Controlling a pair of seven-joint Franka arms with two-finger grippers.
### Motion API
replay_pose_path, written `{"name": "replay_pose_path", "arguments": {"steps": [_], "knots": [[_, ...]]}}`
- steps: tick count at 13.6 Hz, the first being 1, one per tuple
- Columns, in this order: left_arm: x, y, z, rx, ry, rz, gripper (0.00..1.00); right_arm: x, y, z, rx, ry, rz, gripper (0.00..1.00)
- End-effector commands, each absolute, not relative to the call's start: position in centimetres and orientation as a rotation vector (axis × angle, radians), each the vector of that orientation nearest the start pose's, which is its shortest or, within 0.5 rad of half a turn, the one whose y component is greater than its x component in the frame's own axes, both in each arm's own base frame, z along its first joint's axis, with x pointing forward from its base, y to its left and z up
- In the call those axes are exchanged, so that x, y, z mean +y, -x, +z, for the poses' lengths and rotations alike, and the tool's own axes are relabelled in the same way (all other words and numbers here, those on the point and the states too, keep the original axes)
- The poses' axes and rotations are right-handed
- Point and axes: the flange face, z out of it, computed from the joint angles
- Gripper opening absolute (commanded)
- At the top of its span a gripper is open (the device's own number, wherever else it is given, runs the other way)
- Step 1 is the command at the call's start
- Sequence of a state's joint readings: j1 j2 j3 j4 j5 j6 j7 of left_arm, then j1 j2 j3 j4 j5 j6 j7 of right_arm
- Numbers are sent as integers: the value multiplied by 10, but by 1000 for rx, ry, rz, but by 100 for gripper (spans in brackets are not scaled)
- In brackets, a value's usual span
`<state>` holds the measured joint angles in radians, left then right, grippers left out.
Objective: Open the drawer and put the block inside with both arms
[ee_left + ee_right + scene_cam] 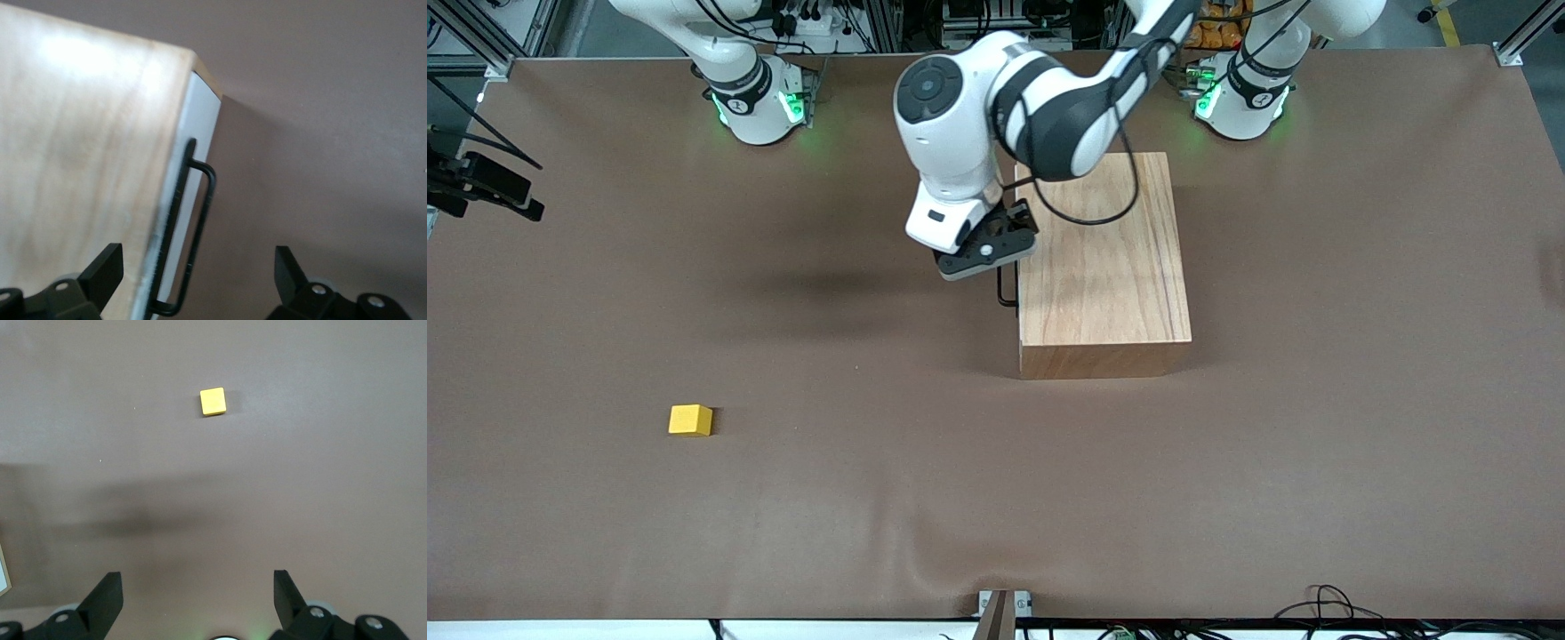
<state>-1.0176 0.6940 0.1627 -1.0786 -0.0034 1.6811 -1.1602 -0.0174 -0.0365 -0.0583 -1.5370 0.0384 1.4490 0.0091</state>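
Note:
The large light-wood box (pixel 1103 258) stands mid-table. Its drawer is shut: the white front (pixel 200 133) is flush with the box, and the black wire handle (pixel 1007 289) faces the right arm's end of the table. My left gripper (pixel 996 253) hangs open just above the handle (pixel 197 220). One fingertip (pixel 107 267) is over the box top (pixel 80 167), the other over the table. The yellow block (pixel 690 420) lies on the mat near the front camera, toward the right arm's end. My right gripper (pixel 197 593) is open and empty, high above the mat, with the block (pixel 213 401) in its view.
A brown mat (pixel 1227 462) covers the table. A black clamp device (pixel 480 182) juts in at the right arm's end. Cables (pixel 1325 604) and a metal bracket (pixel 1003 609) sit at the table edge nearest the front camera. The right arm's base (pixel 751 98) waits.

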Motion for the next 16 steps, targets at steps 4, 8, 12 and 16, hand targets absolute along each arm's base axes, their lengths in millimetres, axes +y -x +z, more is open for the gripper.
{"name": "replay_pose_path", "arguments": {"steps": [4, 8, 12, 16], "knots": [[-613, -427, 370, -336, 2938, -94, 100, -40, -526, 653, 128, 3092, 85, 100], [-622, -410, 340, -130, 2873, -112, 100, -51, -525, 649, 156, 3087, 101, 100], [-620, -403, 318, 31, 2814, -73, 100, -53, -526, 646, 164, 3086, 115, 100], [-618, -404, 312, 130, 2793, -47, 100, -60, -528, 634, 190, 3080, 149, 100]]}}
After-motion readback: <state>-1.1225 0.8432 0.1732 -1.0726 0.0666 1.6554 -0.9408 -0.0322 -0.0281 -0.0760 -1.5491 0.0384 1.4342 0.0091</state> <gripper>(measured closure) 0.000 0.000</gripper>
